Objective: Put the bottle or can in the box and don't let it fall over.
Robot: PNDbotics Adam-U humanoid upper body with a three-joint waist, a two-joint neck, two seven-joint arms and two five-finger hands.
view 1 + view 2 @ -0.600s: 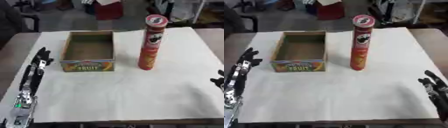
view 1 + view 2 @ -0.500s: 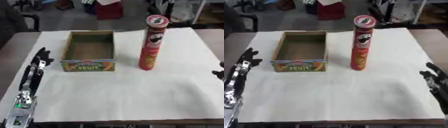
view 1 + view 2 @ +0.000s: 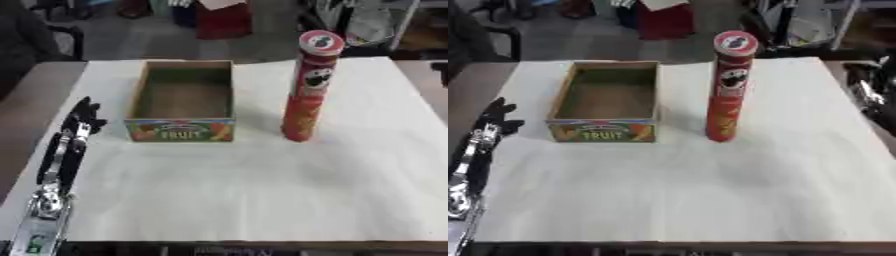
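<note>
**Tall can waited upright beside the box, no hand on it yet**

The red can (image 3: 307, 87) stood upright on the white-covered worktop (image 3: 262, 190), just to the right of the open cardboard box (image 3: 182, 106), apart from it and touching neither hand. The box was empty, its printed front wall facing the robot. The left hand (image 3: 79, 117) lay at the worktop's left edge, near the box's front corner, fingers straight and pointing away, holding nothing. The right hand (image 3: 872, 87) showed only as a dark blurred shape at the right edge of the right eye view, well apart from the can; whether its fingers were spread or curled could not be told.

The step in hand looked like the reach for the can, and the right hand seemed the natural one, since the can stood on its side of the box. A can this tall and narrow would probably tip easily. The grasp was best taken around the middle of the body, fingers and thumb wrapping from the side rather than nudging the top. Lifting straight up until the base cleared the box wall, carrying it across level, and lowering it flat onto the box floor before releasing would guard against a topple. A wall bumped in passing was the likeliest way to fail.
</note>
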